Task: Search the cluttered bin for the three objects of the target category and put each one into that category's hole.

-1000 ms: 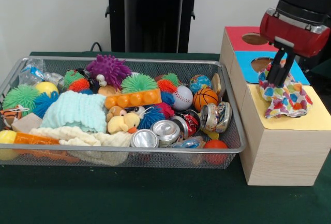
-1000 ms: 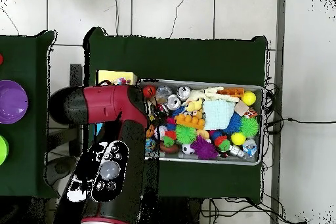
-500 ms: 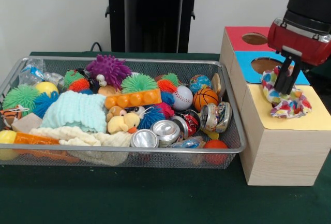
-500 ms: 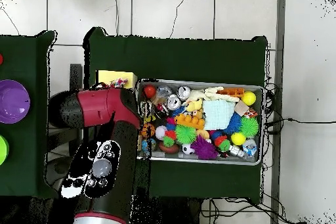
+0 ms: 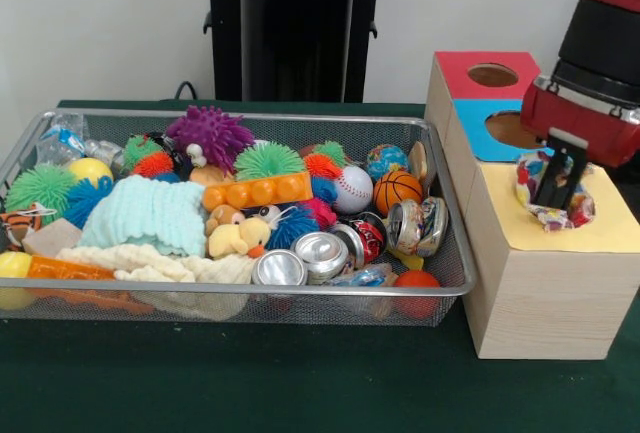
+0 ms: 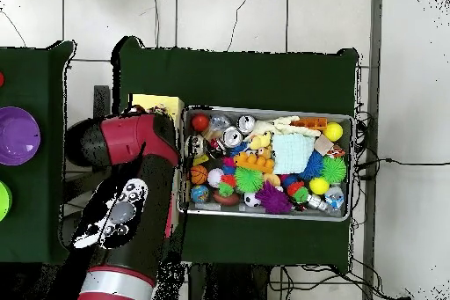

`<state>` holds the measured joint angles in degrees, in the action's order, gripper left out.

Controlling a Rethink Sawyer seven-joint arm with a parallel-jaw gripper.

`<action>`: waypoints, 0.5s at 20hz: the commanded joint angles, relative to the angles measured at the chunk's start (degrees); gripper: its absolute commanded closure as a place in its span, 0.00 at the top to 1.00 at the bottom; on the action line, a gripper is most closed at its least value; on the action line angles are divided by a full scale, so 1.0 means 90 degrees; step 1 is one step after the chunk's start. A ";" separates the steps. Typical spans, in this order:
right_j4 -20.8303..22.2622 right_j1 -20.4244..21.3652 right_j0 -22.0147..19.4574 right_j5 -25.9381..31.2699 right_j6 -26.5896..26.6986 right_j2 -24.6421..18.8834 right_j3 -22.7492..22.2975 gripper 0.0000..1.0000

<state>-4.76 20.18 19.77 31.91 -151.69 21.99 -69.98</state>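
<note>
The green cloth-covered bench (image 5: pixel 300 393) carries a wide wire-mesh bin (image 5: pixel 225 303) heaped with toys and, just beside it, a wooden sorting box (image 5: pixel 545 293) topped with red, blue and yellow panels. The red and black arm (image 6: pixel 123 208) reaches over that box. Its hand (image 5: pixel 556 181) stands down in the hole of the yellow panel (image 5: pixel 600 228), black fingers (image 5: pixel 562 168) pushed into a bunched multicoloured patterned cloth (image 5: pixel 545 198) that sits half sunk in the hole; whether the fingers grip the cloth or stand parted cannot be told. In the bin, a pale mint knitted cloth (image 5: pixel 145 215) lies beside a cream fleecy cloth (image 5: pixel 150 265) along the near edge. Crushed silver drink cans (image 5: pixel 322 253) lie near a red crushed can (image 5: pixel 370 236); its lettering is too small to read. An orange toy basketball (image 5: pixel 397 190) touches a white baseball (image 5: pixel 352 189).
</note>
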 commanded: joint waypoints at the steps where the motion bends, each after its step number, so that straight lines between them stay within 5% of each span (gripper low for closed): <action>1: -0.0336 -0.1333 0.0088 -0.0258 -0.1776 0.0234 0.0783 0.00; 10: -0.0750 -0.1499 0.0231 -0.0349 -0.1704 0.0396 0.0797 0.00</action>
<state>-8.64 11.80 22.23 31.52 -151.69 26.39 -63.58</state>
